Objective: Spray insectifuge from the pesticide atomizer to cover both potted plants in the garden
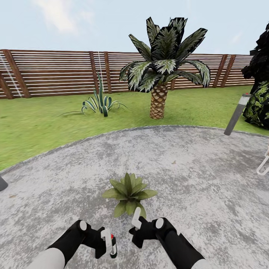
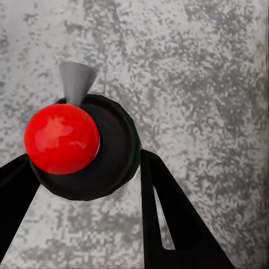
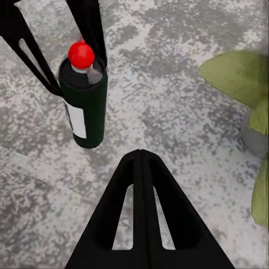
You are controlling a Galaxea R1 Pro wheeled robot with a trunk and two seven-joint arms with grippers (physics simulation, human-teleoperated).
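Observation:
The pesticide atomizer (image 1: 113, 247), a dark green bottle with a white label and a red top, hangs low over the patio with my left gripper (image 1: 108, 243) shut on it. From above, the atomizer (image 2: 84, 148) sits between the two black fingers (image 2: 168, 213). In the right wrist view the atomizer (image 3: 84, 106) stands upright in the left gripper (image 3: 78, 75). My right gripper (image 1: 136, 221) is shut and holds nothing, its fingertips (image 3: 140, 162) pressed together. One potted plant (image 1: 129, 192) stands just ahead of both grippers; its leaves (image 3: 235, 73) and grey pot (image 3: 255, 140) are close by. The other potted plant is out of view.
The grey concrete patio (image 1: 194, 168) spreads ahead, with lawn (image 1: 37, 123) beyond it. A palm (image 1: 160, 74), an agave (image 1: 99, 102) and the wooden fence (image 1: 48, 74) stand further back. A grey bollard lamp (image 1: 235, 116), a dark shrub (image 1: 261, 93) and a white frame (image 1: 263, 164) are at the right.

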